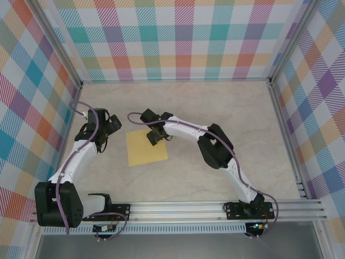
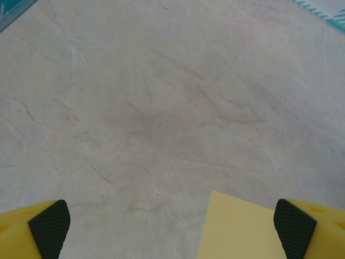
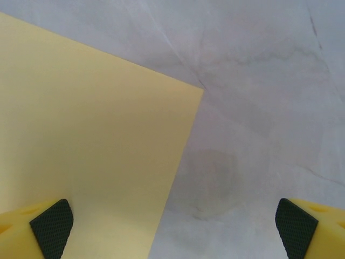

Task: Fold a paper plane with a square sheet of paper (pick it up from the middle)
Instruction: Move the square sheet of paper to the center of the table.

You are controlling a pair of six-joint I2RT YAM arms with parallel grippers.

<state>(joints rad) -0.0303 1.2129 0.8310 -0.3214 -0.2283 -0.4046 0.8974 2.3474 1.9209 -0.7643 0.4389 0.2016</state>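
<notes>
Right gripper (image 3: 172,229) gapes over yellow sheet (image 1: 145,150), left gripper (image 2: 172,229) beside it.

Overhead and close wrist cameras share the sheet (image 1: 142,154).

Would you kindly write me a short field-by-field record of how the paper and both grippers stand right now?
Paper: square sheet of paper, yellow, lying flat on the table, no fold visible
Left gripper: open, over bare table beside a corner of the sheet
Right gripper: open, one finger over the sheet, the other over bare table
Held: nothing
Folding: not yet begun
</notes>
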